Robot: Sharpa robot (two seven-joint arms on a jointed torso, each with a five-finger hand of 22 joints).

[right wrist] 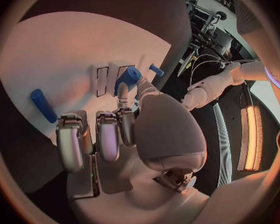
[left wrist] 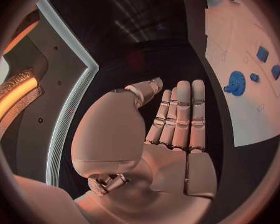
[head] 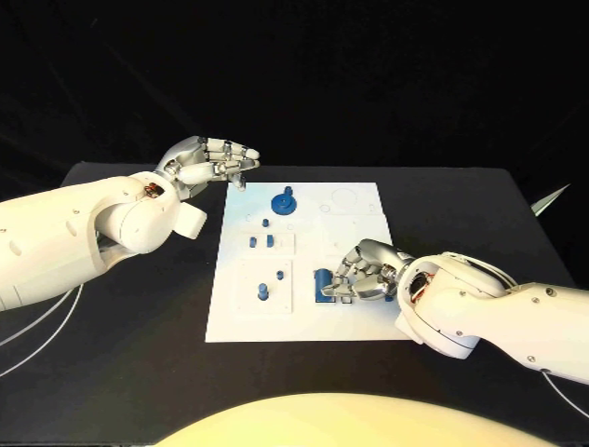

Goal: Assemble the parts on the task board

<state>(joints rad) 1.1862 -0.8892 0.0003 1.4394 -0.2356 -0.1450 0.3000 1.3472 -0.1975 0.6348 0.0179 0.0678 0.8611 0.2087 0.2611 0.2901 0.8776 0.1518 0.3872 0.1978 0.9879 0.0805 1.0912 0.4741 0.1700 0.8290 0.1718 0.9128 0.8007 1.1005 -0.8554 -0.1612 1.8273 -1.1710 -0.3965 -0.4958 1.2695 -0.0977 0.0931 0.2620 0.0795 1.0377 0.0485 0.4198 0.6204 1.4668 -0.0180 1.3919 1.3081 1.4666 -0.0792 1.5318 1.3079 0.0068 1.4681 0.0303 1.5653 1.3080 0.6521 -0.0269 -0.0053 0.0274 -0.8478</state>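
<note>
The white task board (head: 361,209) lies mid-table. My left hand (head: 214,160) hovers over its far left corner; the left wrist view shows this left hand (left wrist: 177,119) with straight fingers and nothing in it. A round blue part (head: 284,202) (left wrist: 235,83) stands on the board near that hand. My right hand (head: 368,270) (right wrist: 115,129) hovers curled over the board's near right area, beside a blue block (head: 325,284). Its thumb and a finger pinch a blue cylinder (right wrist: 129,77). Two small blue pegs (head: 260,241) and two blue pieces (head: 272,285) sit on the board's left side.
A long blue piece (right wrist: 42,104) and a small peg (right wrist: 155,69) lie on the board (right wrist: 59,59) near my right hand. A pale pointed object (head: 551,198) sits at the black table's (head: 482,223) right edge. White cables (head: 12,349) trail off the left side.
</note>
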